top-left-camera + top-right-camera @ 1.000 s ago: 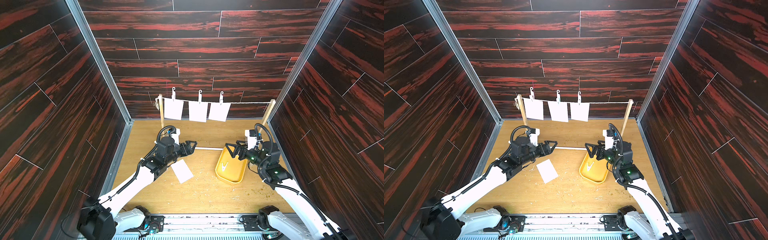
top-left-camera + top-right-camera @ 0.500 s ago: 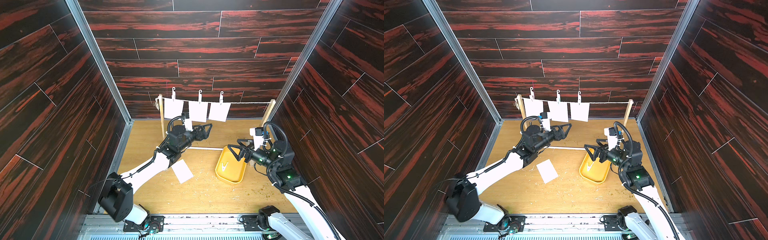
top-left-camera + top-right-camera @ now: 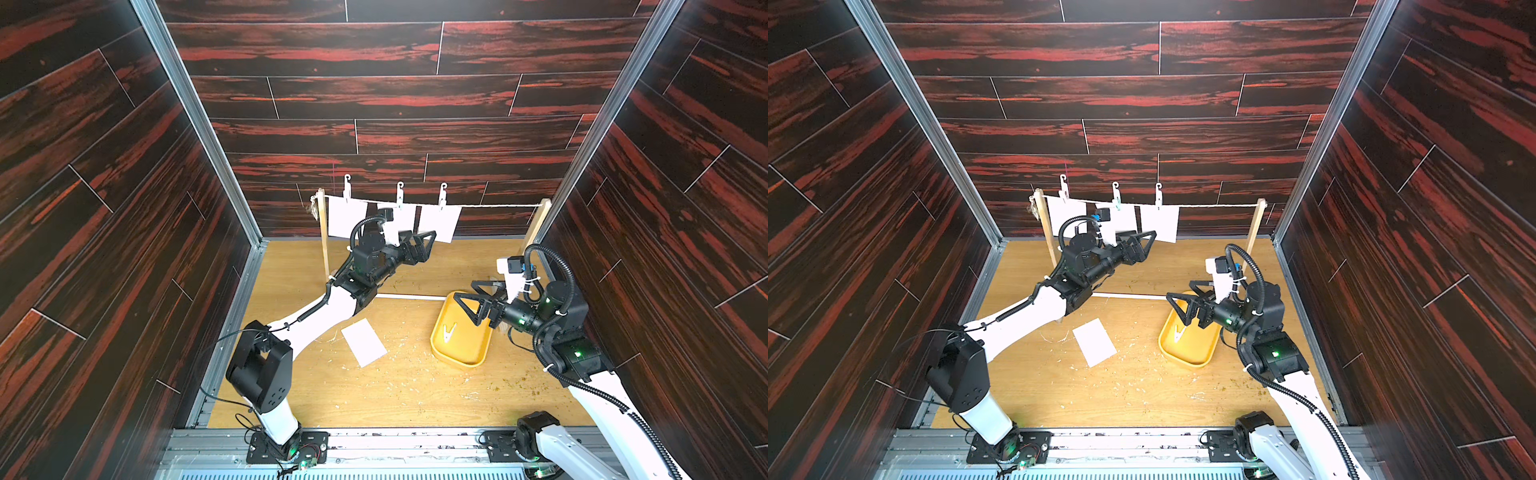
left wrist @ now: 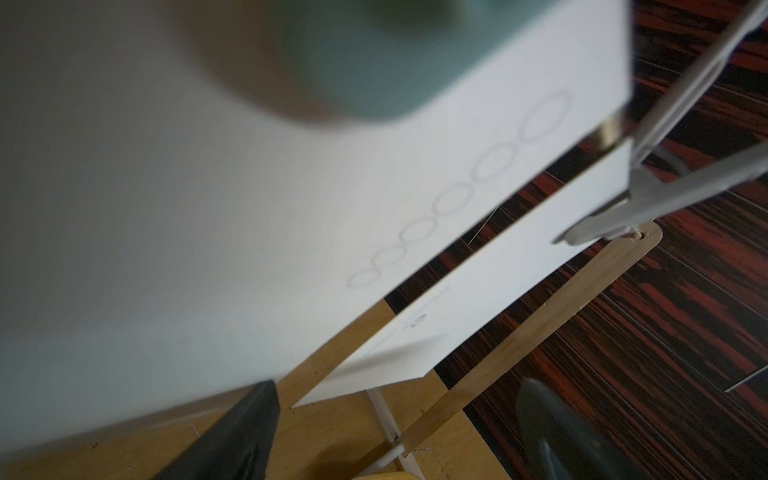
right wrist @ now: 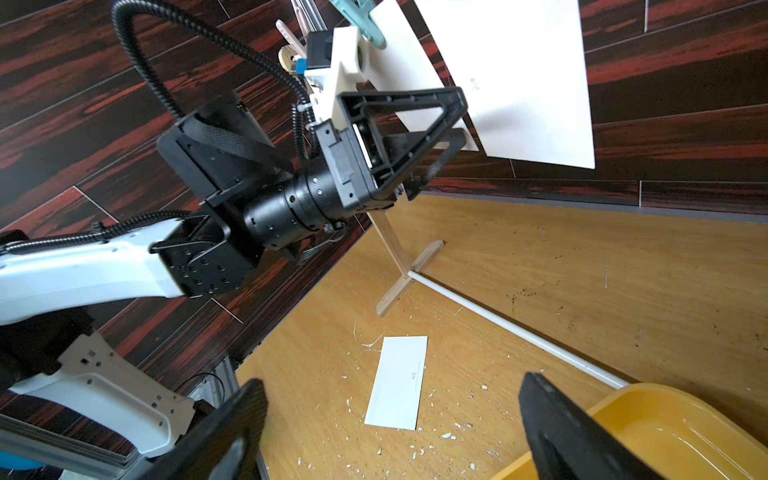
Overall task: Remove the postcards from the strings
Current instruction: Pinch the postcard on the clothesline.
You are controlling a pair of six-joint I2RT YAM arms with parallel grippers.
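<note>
Right wrist view: left claw [image 5: 457, 120] up by the bottom of the middle hanging card [image 5: 409, 66], fingers wide apart. Holds nothing. Cannot tell if touching that card.

In both top views: three white cards [image 3: 441, 222] on the string [image 3: 498, 205], each pinched by a small clip [image 3: 347, 188]. Fourth card [image 3: 364, 341] off the string, flat on the table [image 3: 395, 399], near the yellow tray [image 3: 461, 362] but not touching it. One loose clip [image 3: 448, 333] inside the tray.

Right claw [image 3: 465, 291] low over the far end of the tray, fingers wide apart too. Holds nothing.

Left wrist view: mostly blurry white card, very close.
</note>
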